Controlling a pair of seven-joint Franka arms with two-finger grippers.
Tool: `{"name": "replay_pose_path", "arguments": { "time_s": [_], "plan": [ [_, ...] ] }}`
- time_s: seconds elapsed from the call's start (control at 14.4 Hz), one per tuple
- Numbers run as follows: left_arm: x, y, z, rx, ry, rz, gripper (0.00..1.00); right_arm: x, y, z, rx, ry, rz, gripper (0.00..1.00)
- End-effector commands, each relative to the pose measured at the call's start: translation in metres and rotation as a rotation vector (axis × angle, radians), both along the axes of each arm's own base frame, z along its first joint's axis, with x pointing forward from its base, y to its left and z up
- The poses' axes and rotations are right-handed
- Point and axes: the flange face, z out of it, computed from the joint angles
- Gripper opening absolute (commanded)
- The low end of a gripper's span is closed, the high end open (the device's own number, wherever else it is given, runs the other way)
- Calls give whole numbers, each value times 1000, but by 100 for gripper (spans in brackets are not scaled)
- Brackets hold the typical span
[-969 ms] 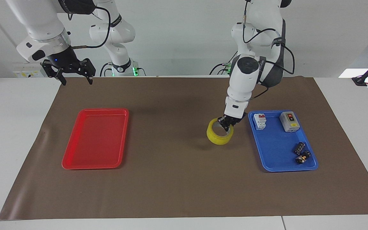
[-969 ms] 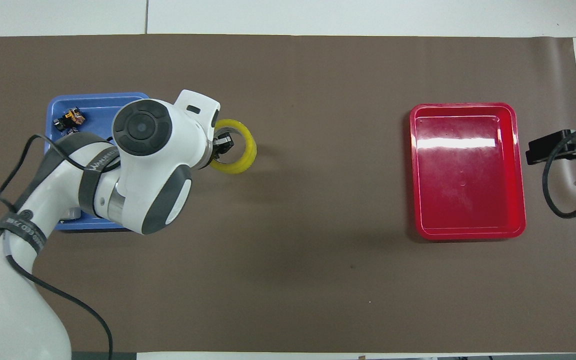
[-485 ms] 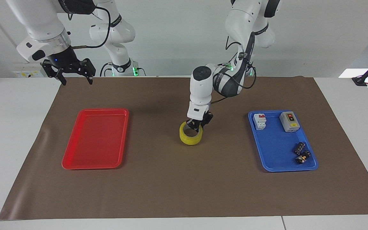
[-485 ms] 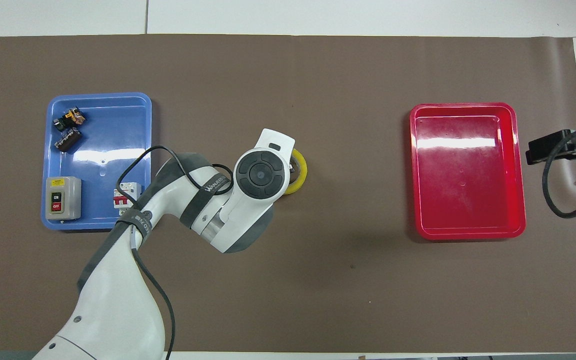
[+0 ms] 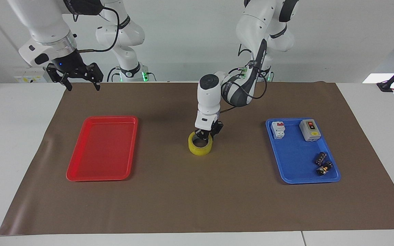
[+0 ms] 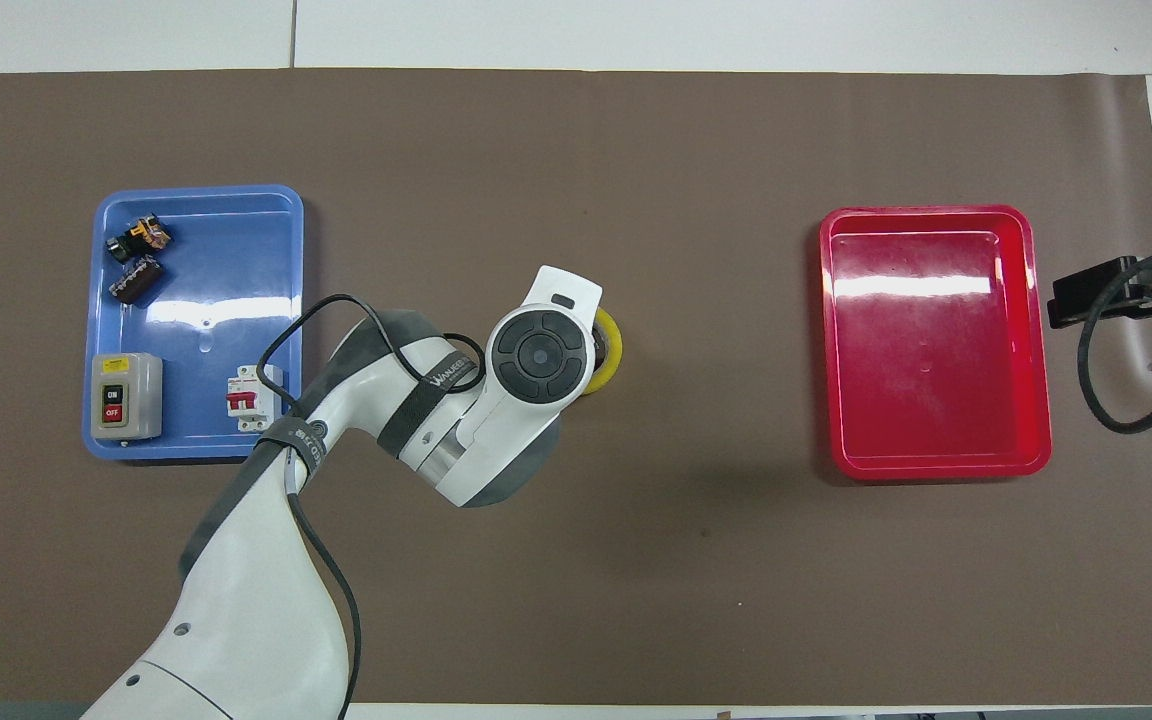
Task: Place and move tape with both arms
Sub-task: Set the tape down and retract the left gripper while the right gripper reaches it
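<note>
Since the earlier frames, the left hand (image 5: pixel 206 135) has carried the tape (image 5: pixel 200 145) away from the blue tray (image 5: pixel 298 172) to the middle of the table (image 5: pixel 197 205), roughly midway between its two ends, and the roll now sits low, at or just above the brown mat (image 5: pixel 169 201); contact with the mat cannot be confirmed. The left hand is clamped on the wall of the roll, one finger inside the core opening and one outside, on the side toward the robots. In the overhead view the wrist covers most of the tape (image 6: pixel 608 352), leaving only a yellow crescent visible. The right hand (image 5: pixel 74 74) waits with its fingers apart above the mat's edge at the right arm's end, beside the red tray. The step in hand appears to be the placing of the tape at mid-table for a handover. The next move probably calls for the left hand to release and rise straight up clear of the roll, after which the right hand can take it toward the red tray (image 5: pixel 103 148). Materials: the tape is a squat, glossy, translucent yellow ring with a whitish core, rigid enough for a wall grip; both trays are smooth, shallow, round-cornered plastic; the mat is matte.
</note>
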Motion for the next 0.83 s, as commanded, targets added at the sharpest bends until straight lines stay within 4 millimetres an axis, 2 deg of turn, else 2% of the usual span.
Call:
{"name": "replay_pose_path", "arguments": {
  "time_s": [0.0, 0.21, 0.35, 0.48, 0.55, 0.62, 0.76],
  "plan": [
    [5, 8, 31, 9, -41, 6, 97, -4, 1, 0, 9, 7, -10, 100],
    [25, 46, 67, 9, -58, -9, 100, -7, 2, -5, 11, 15, 24, 100],
    [47, 83, 88, 8, -74, -40, 100, -9, 2, -7, 14, 19, 58, 100],
    [60, 117, 105, 18, -68, -75, 100, -7, 3, -7, 15, 17, 102, 100],
    [64, 135, 117, 15, -57, -92, 100, -4, 18, -8, 14, 4, 139, 100],
    [67, 151, 126, 16, -30, -118, 100, -1, 46, -11, 15, -19, 189, 100],
    [71, 192, 145, 9, 22, -182, 100, 10, 94, -36, 18, -34, 250, 100]
  ]
}}
